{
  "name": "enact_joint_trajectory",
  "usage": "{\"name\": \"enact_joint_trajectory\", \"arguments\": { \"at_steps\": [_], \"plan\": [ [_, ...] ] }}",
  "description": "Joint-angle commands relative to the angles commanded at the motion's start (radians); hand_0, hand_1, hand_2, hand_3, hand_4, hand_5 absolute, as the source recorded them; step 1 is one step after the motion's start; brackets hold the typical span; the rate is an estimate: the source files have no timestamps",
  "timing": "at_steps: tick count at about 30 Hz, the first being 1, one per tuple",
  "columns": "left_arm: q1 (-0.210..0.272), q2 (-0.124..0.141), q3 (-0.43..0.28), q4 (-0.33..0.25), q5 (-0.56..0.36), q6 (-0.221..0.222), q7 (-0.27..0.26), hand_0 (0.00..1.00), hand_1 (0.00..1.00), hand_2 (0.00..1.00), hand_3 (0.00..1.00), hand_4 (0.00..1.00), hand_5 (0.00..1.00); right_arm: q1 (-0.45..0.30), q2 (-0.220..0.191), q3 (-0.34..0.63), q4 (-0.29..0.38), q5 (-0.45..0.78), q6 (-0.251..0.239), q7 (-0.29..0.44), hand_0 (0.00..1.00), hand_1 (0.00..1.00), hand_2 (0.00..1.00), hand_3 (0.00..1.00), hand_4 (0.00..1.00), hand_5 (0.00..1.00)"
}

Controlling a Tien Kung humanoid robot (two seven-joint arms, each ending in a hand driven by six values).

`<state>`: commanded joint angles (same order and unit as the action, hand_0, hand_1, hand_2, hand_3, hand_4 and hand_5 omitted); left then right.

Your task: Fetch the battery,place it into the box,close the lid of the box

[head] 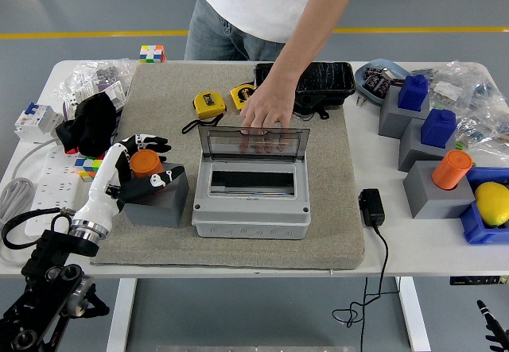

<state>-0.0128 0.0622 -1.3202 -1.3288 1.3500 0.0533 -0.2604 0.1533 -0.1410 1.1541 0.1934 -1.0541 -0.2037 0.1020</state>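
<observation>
Left hand (134,165) grasping the orange battery (145,163) on its grey holder (159,202).
Beside it the box (251,195) stands lid up; a person's hand (265,112) rests at the lid's top edge.

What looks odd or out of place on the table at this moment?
A person's hand rests at the top edge of the upright transparent lid of the grey box, inside the work area. The left hand is around the orange battery in its grey holder. Nothing looks spilled or damaged.
</observation>
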Motion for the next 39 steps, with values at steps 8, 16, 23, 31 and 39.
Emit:
{"name": "enact_joint_trajectory", "arguments": {
  "at_steps": [8, 16, 23, 31, 39],
  "plan": [
    [0.001, 0.000, 0.011, 0.002, -0.002, 0.009, -0.002, 0.284, 0.425, 0.349, 0.324, 0.998, 0.055, 0.000, 0.001, -0.002, 0.000, 0.000, 0.000, -0.001, 0.819, 0.810, 0.775, 0.810, 0.998, 0.998],
    [0.001, -0.001, 0.020, 0.003, -0.001, 0.018, -0.003, 0.276, 0.385, 0.332, 0.299, 0.998, 0.055, -0.002, 0.000, -0.002, -0.001, 0.000, 0.000, -0.001, 0.819, 0.811, 0.775, 0.810, 0.998, 0.998],
    [-0.002, -0.002, 0.025, 0.003, 0.003, 0.030, -0.001, 0.248, 0.285, 0.263, 0.239, 0.998, 0.047, -0.001, 0.001, 0.002, -0.001, -0.002, 0.000, -0.001, 0.819, 0.811, 0.775, 0.809, 0.998, 0.998],
    [-0.005, -0.003, 0.036, 0.001, 0.009, 0.063, -0.001, 0.164, 0.102, 0.136, 0.135, 0.998, 0.030, 0.000, 0.000, 0.005, -0.001, -0.003, 0.000, 0.000, 0.818, 0.811, 0.776, 0.809, 0.998, 0.998],
    [-0.008, -0.004, 0.040, -0.003, 0.002, 0.083, -0.003, 0.134, 0.065, 0.105, 0.092, 0.998, 0.040, 0.000, 0.002, 0.006, -0.001, -0.004, 0.000, -0.001, 0.819, 0.811, 0.776, 0.809, 0.998, 0.998]
  ]
}}
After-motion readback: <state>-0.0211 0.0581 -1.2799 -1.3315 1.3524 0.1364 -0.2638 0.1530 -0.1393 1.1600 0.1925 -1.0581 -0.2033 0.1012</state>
